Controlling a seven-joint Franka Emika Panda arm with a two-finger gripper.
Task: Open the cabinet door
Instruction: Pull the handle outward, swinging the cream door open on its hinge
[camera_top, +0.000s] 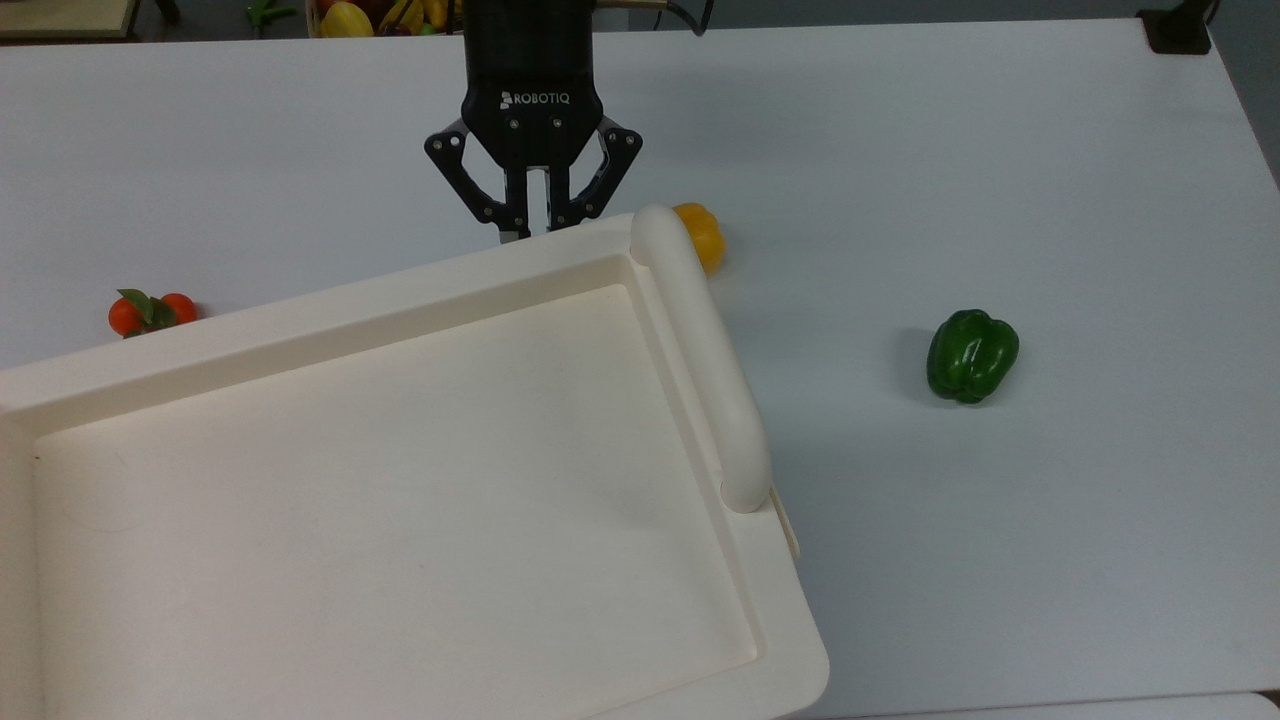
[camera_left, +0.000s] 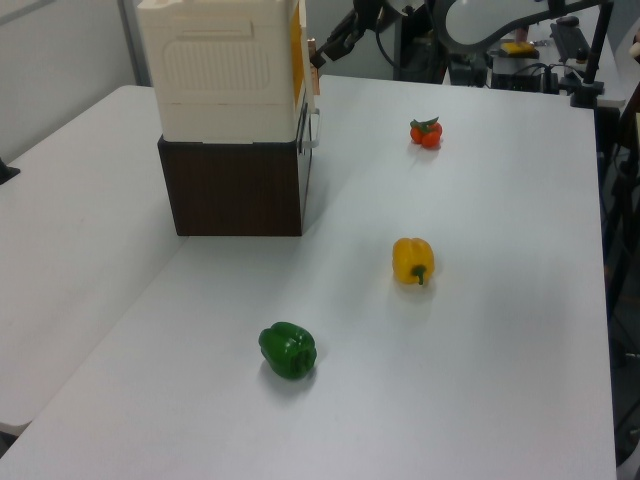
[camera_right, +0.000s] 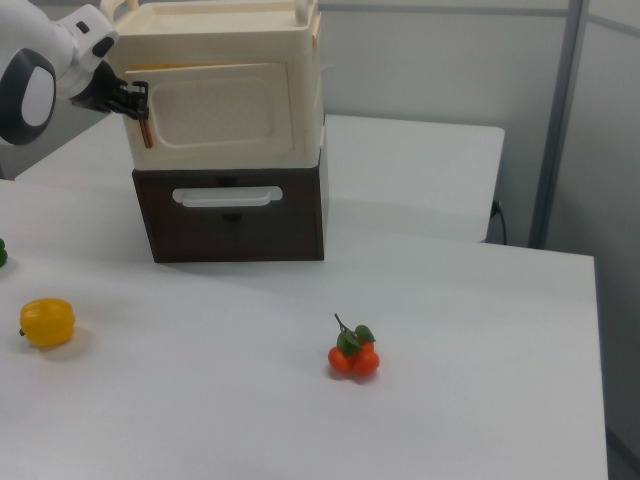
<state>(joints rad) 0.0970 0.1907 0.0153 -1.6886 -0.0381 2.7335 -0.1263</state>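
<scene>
Door (camera_right: 215, 105): cream panel on the cabinet (camera_right: 225, 60) front, its stud edge at the right view's left, swung slightly ajar. Gripper (camera_top: 535, 232): at that edge, jaws closed on the door. Cabinet sits on a brown base (camera_right: 235, 215) on the bench (camera_top: 1000, 150). Nearby: yellow pepper (camera_left: 413, 260), green pepper (camera_top: 971, 355), tomatoes (camera_right: 352, 356).

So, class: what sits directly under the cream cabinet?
Under the cabinet sits a dark brown drawer unit with a cream handle. Its contents are hidden behind the closed front.
</scene>
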